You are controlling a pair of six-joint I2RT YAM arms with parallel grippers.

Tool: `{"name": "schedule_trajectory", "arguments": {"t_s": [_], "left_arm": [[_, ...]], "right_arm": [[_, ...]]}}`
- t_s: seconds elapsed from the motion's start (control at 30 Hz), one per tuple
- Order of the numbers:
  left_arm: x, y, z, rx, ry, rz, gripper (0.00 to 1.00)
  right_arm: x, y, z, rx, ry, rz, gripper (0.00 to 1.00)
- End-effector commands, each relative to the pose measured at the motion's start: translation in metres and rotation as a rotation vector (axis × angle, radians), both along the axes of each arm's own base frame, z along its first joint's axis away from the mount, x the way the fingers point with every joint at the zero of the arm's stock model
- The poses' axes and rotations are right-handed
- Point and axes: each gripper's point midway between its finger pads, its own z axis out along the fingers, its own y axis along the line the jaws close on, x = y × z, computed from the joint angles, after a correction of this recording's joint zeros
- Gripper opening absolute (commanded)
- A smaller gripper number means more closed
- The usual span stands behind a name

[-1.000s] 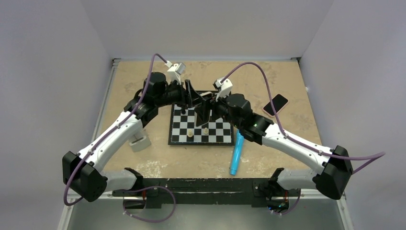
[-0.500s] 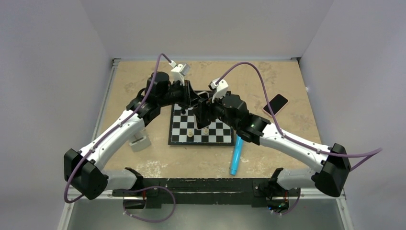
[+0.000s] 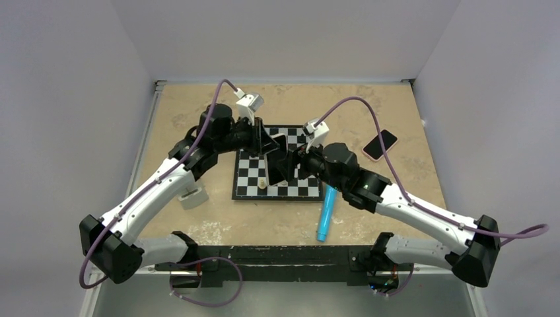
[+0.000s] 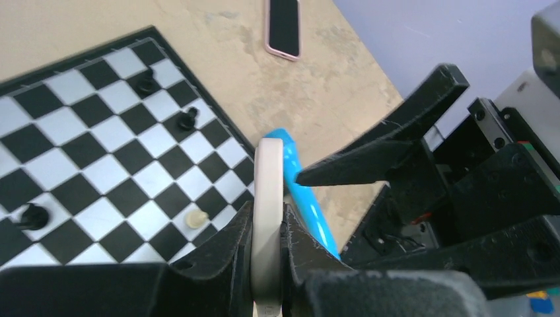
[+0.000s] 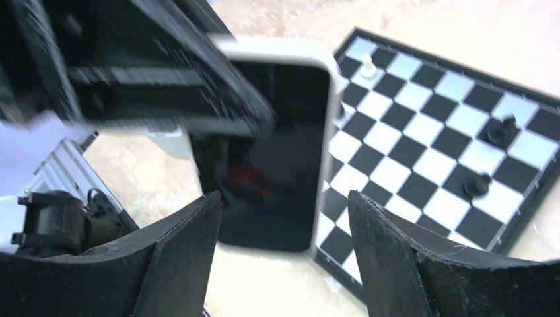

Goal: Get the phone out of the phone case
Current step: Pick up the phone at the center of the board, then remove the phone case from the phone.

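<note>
Above a black-and-white chequered chessboard [image 3: 245,178], the left fingers [image 4: 221,254] clamp tight on a smooth, cream, round-cornered case [image 4: 267,211] held off the board. The glossy dark phone [image 5: 280,152] sits inside it. The right fingers [image 5: 175,261] stand wide apart facing the phone, gripping nothing. Below lies a mottled tan bench [image 3: 370,109], worn pale in patches, between plain lilac-grey walls.
</note>
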Motion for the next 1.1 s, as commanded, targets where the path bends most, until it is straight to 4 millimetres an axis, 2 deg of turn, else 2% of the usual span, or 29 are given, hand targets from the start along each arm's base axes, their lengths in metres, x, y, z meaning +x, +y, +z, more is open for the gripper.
{"name": "schedule_trajectory", "arguments": {"t_s": [0.0,0.03,0.07,0.17,0.27,0.43,0.53,0.6,0.67,0.77,0.83,0.93,1.07], "left_arm": [[0.023,0.029,0.047,-0.015,-0.222,0.139,0.00],[0.024,0.031,0.047,-0.010,-0.228,0.148,0.00],[0.023,0.032,0.047,-0.009,-0.236,0.147,0.00],[0.017,0.026,0.053,-0.021,-0.268,0.087,0.00],[-0.005,0.012,0.068,-0.072,-0.307,-0.070,0.00],[-0.041,0.000,0.089,-0.150,-0.371,-0.292,0.00],[-0.054,-0.001,0.095,-0.177,-0.391,-0.361,0.00],[-0.059,-0.002,0.098,-0.187,-0.399,-0.383,0.00],[-0.061,-0.002,0.098,-0.189,-0.405,-0.394,0.00],[-0.065,-0.003,0.099,-0.199,-0.407,-0.420,0.00],[-0.070,-0.003,0.101,-0.211,-0.411,-0.442,0.00],[-0.075,-0.003,0.105,-0.230,-0.424,-0.462,0.00],[-0.080,-0.004,0.111,-0.265,-0.425,-0.485,0.00]], "right_arm": [[-0.019,-0.021,-0.023,-0.018,0.102,-0.006,0.41],[-0.025,-0.020,-0.018,0.010,0.097,0.022,0.50],[-0.028,-0.021,-0.016,0.032,0.096,0.027,0.53],[-0.023,-0.038,-0.018,0.043,0.127,-0.073,0.56],[-0.013,-0.056,-0.018,-0.009,0.125,-0.167,0.56],[-0.015,-0.063,0.004,-0.015,-0.017,-0.115,0.60],[-0.024,-0.060,0.017,-0.021,-0.099,-0.023,0.63],[-0.030,-0.065,0.027,-0.038,-0.081,-0.007,0.64],[-0.043,-0.059,0.040,-0.001,-0.082,0.070,0.63],[-0.065,-0.046,0.075,0.163,-0.146,0.207,0.67],[-0.063,-0.041,0.076,0.198,-0.093,0.228,0.67],[-0.061,-0.029,0.067,0.204,-0.001,0.339,0.59],[-0.069,-0.017,0.073,0.269,-0.021,0.437,0.58]]}}
